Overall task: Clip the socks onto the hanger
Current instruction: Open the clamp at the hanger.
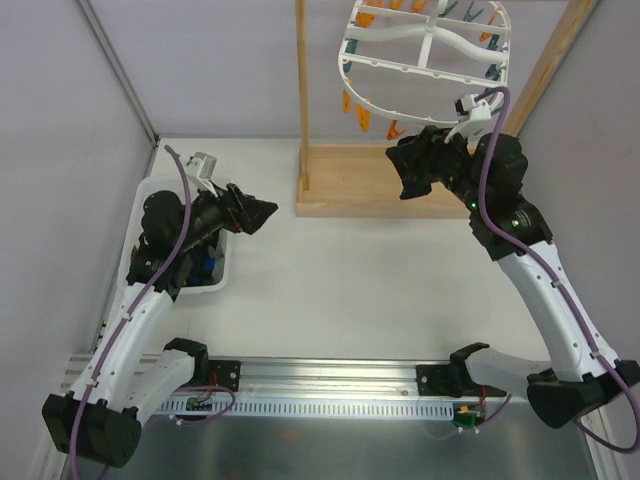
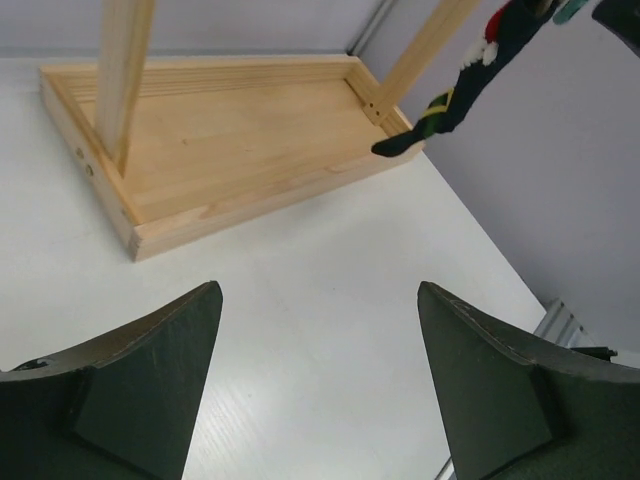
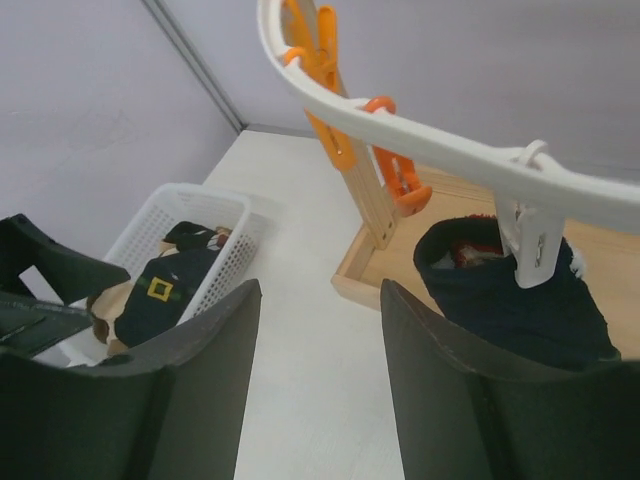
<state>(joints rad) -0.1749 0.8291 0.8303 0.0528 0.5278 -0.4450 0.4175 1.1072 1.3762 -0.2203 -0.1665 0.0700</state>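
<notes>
One dark sock (image 3: 505,305) is being held by a white peg (image 3: 532,245) on the rim of the hanger (image 3: 440,138), and it is hanging low over the base of the wooden stand (image 3: 372,215). More socks (image 3: 155,290) are lying in the white basket (image 3: 238,215) at the left side of the table (image 3: 300,300), well apart from the hanger. Orange pegs (image 3: 400,180) are hanging free on the same rim, beside the white one.

The right gripper (image 3: 315,380) is being held just under the rim, beside the hanging sock. Its jaws are standing partly apart and nothing is being gripped between them. The left gripper (image 2: 320,385) is being held over the table near the basket and is pointing toward the stand. Its jaws are standing wide and nothing is being gripped there either.

By judgement, the step in hand is the bringing of both empty grippers to the hanger. For doing it and clipping the next sock well:

- **Picking:** the sock should be taken at its open end, so that a free edge is being offered to the peg and not a folded lump.
- **One at a time:** only one sock should be lifted, because limp fabric is easily being dragged together with its neighbour.
- **The peg:** a free orange peg should be pressed open by the right gripper, squarely on its tails, otherwise the light hanger is probably being swung away.
- **The first sock:** the hanging sock should not be brushed, since it could be pulled out of its peg.
</notes>
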